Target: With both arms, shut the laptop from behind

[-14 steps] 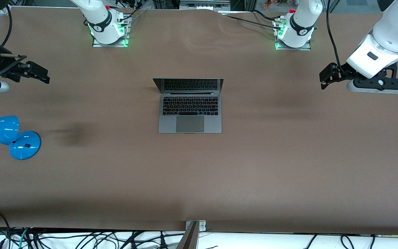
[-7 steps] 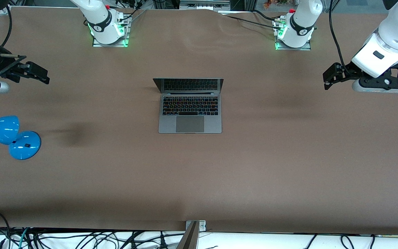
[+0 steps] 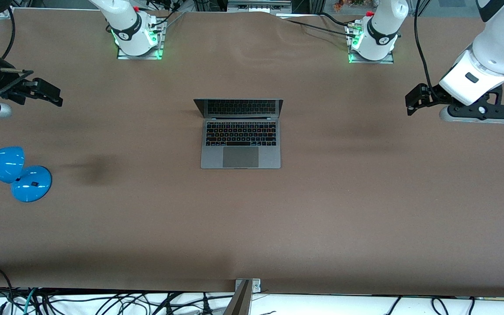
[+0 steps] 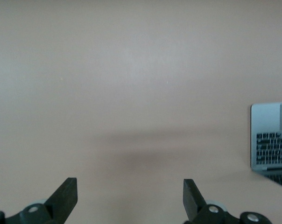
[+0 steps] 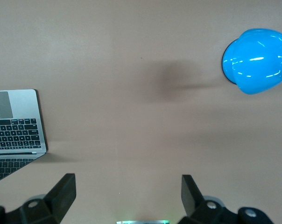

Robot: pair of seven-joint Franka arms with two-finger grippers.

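Observation:
The grey laptop (image 3: 240, 133) lies open in the middle of the brown table (image 3: 252, 227), keyboard and trackpad toward the front camera, its screen tilted up. My left gripper (image 3: 414, 101) hangs open and empty over the table at the left arm's end, well apart from the laptop. My right gripper (image 3: 46, 92) hangs open and empty over the right arm's end. The left wrist view shows open fingertips (image 4: 65, 196) over bare table, with the laptop (image 4: 271, 142) at the frame's edge. The right wrist view shows open fingertips (image 5: 65, 191) and a corner of the laptop (image 5: 15, 130).
A blue desk lamp (image 3: 11, 170) lies on the table at the right arm's end, nearer the front camera than my right gripper; it also shows in the right wrist view (image 5: 257, 60). The two arm bases (image 3: 136, 35) (image 3: 372, 37) stand along the table's edge farthest from the front camera.
My left gripper has shifted slightly, away from the laptop and then back toward it. The right arm and the laptop have not moved.

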